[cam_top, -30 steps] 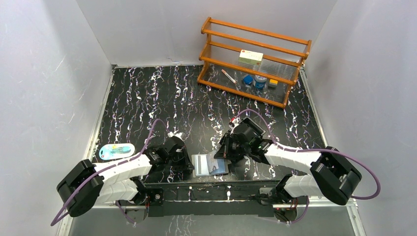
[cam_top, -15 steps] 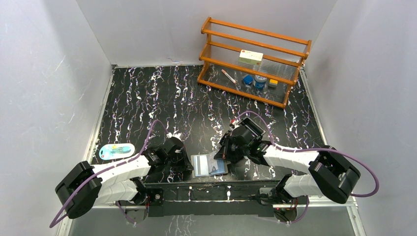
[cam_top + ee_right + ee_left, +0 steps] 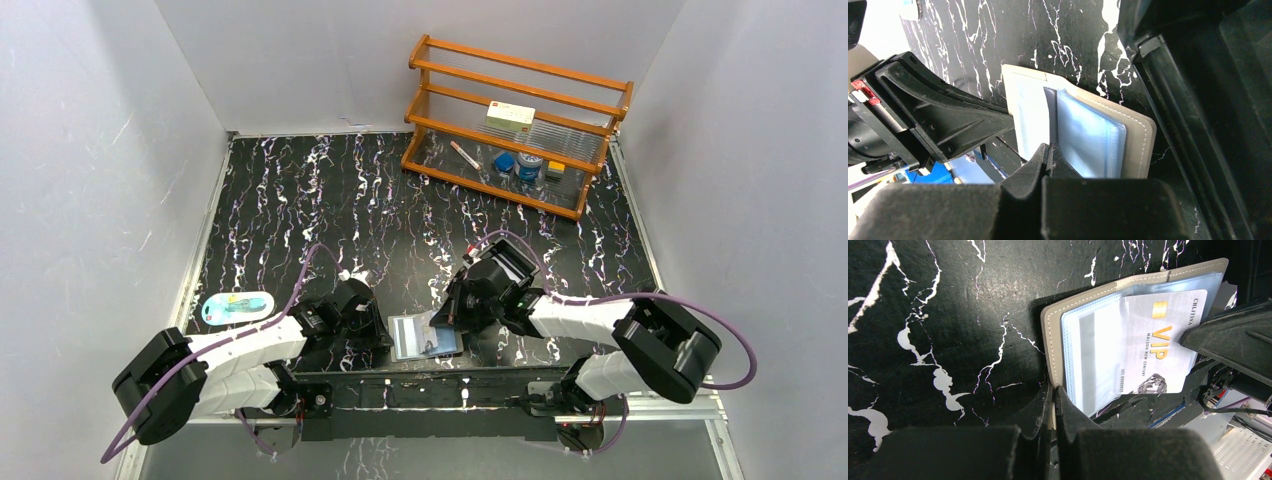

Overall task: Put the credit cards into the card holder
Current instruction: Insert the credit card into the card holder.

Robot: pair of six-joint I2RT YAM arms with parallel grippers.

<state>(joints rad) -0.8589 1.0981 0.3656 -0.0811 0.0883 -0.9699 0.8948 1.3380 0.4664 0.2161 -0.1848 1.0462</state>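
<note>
Two claws, both pinched nearly shut – left claw nips holder by its cover edge, right claw nips card. Holder lies open on table near front edge, card partly in sleeve. Risk: crooked push bends card, or holder slips free. Since a second ago, right claw crept left – card deeper.

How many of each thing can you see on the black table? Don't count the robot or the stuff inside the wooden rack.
card holder: 1
credit card: 1 showing
wooden rack: 1
blue packet: 1
black open box: 1
Total: 5
</note>
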